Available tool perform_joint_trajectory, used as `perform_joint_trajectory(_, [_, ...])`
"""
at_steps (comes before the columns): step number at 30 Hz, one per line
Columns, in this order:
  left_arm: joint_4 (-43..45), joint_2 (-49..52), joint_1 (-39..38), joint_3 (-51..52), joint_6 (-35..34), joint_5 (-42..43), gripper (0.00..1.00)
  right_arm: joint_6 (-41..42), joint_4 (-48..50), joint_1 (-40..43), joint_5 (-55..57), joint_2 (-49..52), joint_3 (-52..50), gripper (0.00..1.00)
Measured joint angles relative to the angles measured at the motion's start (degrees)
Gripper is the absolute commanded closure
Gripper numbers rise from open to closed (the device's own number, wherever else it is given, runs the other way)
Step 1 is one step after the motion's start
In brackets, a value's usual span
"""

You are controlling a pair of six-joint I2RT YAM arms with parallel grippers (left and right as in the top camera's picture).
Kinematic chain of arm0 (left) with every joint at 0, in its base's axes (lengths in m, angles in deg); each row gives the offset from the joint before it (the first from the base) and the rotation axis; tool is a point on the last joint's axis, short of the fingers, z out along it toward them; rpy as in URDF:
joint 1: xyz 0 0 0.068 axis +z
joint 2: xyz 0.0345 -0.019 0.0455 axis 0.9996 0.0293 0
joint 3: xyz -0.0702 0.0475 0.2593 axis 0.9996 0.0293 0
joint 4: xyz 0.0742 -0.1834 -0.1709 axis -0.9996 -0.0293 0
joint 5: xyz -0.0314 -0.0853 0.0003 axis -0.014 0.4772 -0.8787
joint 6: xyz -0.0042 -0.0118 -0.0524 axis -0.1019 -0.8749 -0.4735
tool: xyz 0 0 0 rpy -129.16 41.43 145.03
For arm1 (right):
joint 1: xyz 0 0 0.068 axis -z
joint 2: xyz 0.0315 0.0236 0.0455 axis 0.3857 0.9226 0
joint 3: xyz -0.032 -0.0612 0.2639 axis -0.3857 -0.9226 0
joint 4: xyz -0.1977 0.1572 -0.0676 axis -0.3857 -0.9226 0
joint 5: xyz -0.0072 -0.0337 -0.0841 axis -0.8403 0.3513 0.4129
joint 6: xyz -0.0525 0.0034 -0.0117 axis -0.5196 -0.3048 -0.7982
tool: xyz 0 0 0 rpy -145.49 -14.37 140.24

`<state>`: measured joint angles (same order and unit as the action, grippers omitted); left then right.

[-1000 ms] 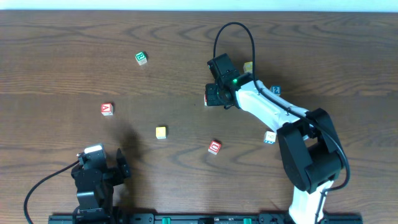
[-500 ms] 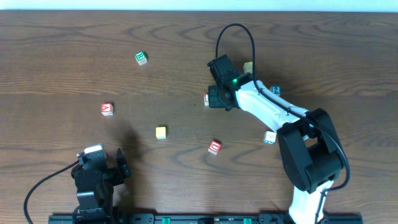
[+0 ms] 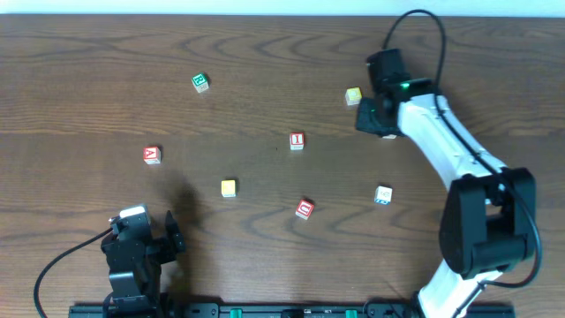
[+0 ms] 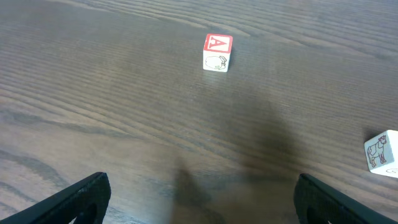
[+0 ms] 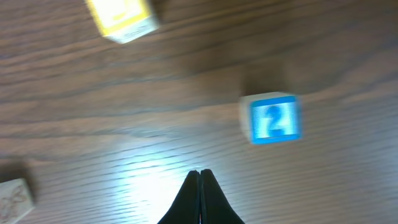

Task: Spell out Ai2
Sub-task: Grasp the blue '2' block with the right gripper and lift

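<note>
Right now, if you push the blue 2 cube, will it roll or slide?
The 2 cube would probably slide, not roll: it sits flat on a square face. It looks small and solid, so likely light and stiff. The table shines, so it may skid or twist.

Right arm (image 3: pixel 441 141) swings away from table centre to the far right side. Right gripper (image 3: pixel 369 117) leaves the red "I" cube (image 3: pixel 297 140), which is now fully uncovered and well apart from it. The gripper now hangs just beside the blue "2" cube (image 5: pixel 273 118), close in front of the fingertips in the wrist view. In the overhead view that cube goes from exposed to mostly hidden under the arm. Yellow cube (image 3: pixel 353 95), earlier half hidden behind the arm, shows whole. Cable (image 3: pixel 415 18) loop shifts right with the arm.
</note>
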<state>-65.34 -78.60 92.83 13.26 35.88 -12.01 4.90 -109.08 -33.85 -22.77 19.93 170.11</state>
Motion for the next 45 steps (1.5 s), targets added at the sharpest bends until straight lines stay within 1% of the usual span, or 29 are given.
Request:
perform_joint_trajectory(1, [0.0, 0.0, 0.0, 0.0, 0.0, 0.02, 0.05, -0.44, -0.11, 0.68, 0.0, -0.07, 0.02, 0.98])
perform_joint_trajectory(2, [0.0, 0.0, 0.0, 0.0, 0.0, 0.02, 0.05, -0.74, -0.07, 1.38, 0.02, -0.07, 0.0, 0.94])
perform_joint_trajectory(3, [0.0, 0.0, 0.0, 0.0, 0.0, 0.02, 0.05, -1.11, 0.09, 1.99, 0.0, -0.07, 0.0, 0.82])
perform_joint_trajectory(4, [0.0, 0.0, 0.0, 0.0, 0.0, 0.02, 0.05, -1.66, 0.5, 2.64, -0.07, -0.07, 0.0, 0.67])
perform_joint_trajectory(7, [0.0, 0.0, 0.0, 0.0, 0.0, 0.02, 0.04, -2.27, 1.53, 4.22, -0.13, -0.07, -0.02, 0.51])
perform_joint_trajectory(9, [0.0, 0.0, 0.0, 0.0, 0.0, 0.02, 0.05, -3.72, 2.21, 5.51, 0.02, -0.07, -0.24, 0.45])
perform_joint_trajectory(15, [0.0, 0.0, 0.0, 0.0, 0.0, 0.02, 0.05, -8.63, 5.25, 8.35, -0.92, -0.07, -4.13, 0.45])
perform_joint_trajectory(21, [0.0, 0.0, 0.0, 0.0, 0.0, 0.02, 0.05, -14.14, 6.27, 9.44, -3.91, 0.42, -4.7, 0.44])
perform_joint_trajectory(31, [0.0, 0.0, 0.0, 0.0, 0.0, 0.02, 0.05, -16.7, 8.28, 9.44, -7.06, 4.26, -4.72, 0.44])
perform_joint_trajectory(37, [0.0, 0.0, 0.0, 0.0, 0.0, 0.02, 0.05, -16.9, 9.29, 9.44, -7.61, 4.59, -4.72, 0.46])
perform_joint_trajectory(42, [0.0, 0.0, 0.0, 0.0, 0.0, 0.02, 0.05, -16.92, 9.55, 9.44, -7.96, 5.84, -4.72, 0.5])
perform_joint_trajectory(44, [0.0, 0.0, 0.0, 0.0, 0.0, 0.02, 0.05, -16.98, 9.64, 9.44, -8.09, 5.99, -4.72, 0.55])
perform_joint_trajectory(45, [0.0, 0.0, 0.0, 0.0, 0.0, 0.02, 0.05, -17.05, 9.73, 9.44, -8.15, 6.01, -4.72, 0.6])
